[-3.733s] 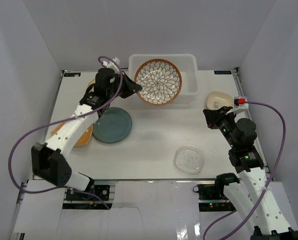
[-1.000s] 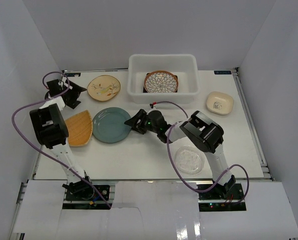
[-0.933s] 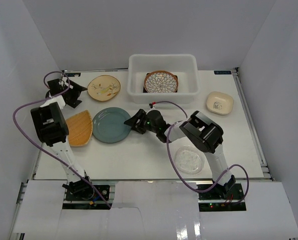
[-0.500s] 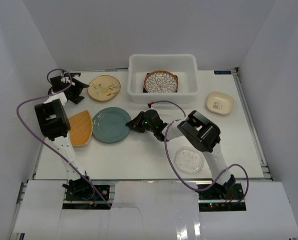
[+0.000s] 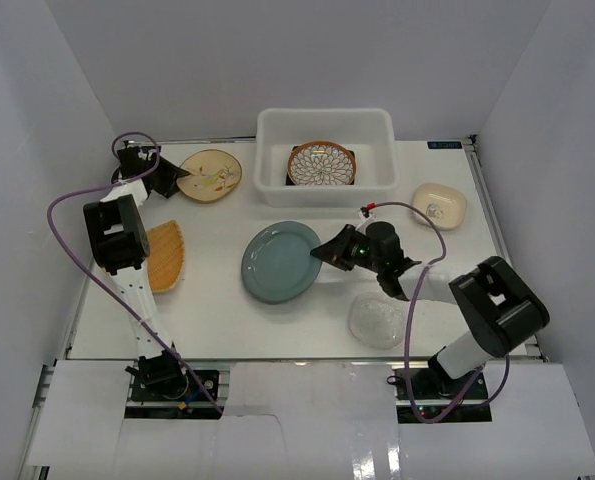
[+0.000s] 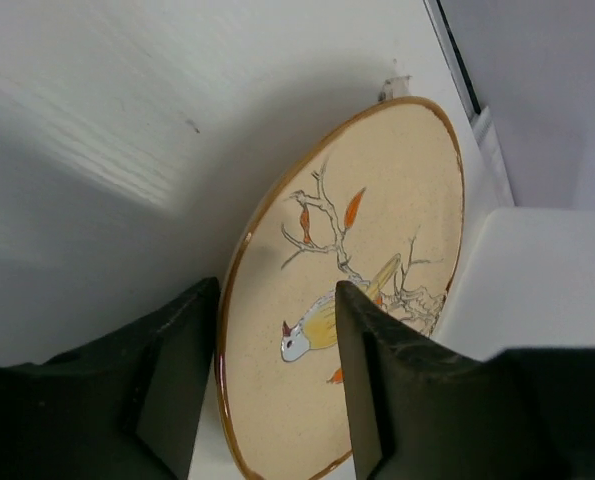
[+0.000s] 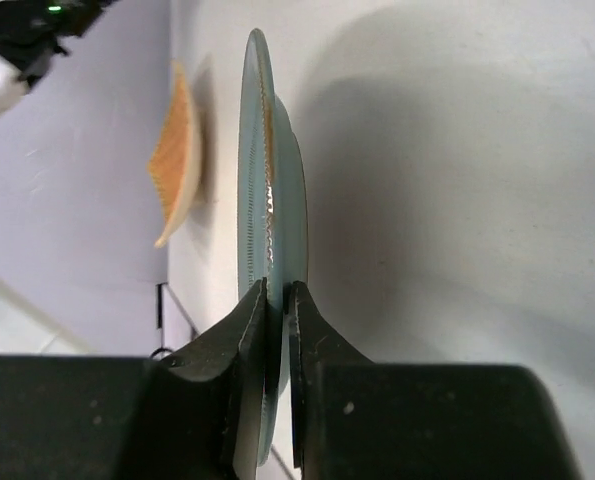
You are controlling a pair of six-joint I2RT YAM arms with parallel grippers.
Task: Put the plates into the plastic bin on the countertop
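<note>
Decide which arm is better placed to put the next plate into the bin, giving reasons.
Right. The right gripper is shut on the rim of the teal plate; the left gripper is open, only straddling the cream floral plate.

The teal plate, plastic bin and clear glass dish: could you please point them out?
teal plate (image 5: pixel 280 261), top external view, centre of its face.
plastic bin (image 5: pixel 325 114), top external view, far rim.
clear glass dish (image 5: pixel 377 320), top external view, its middle.
</note>
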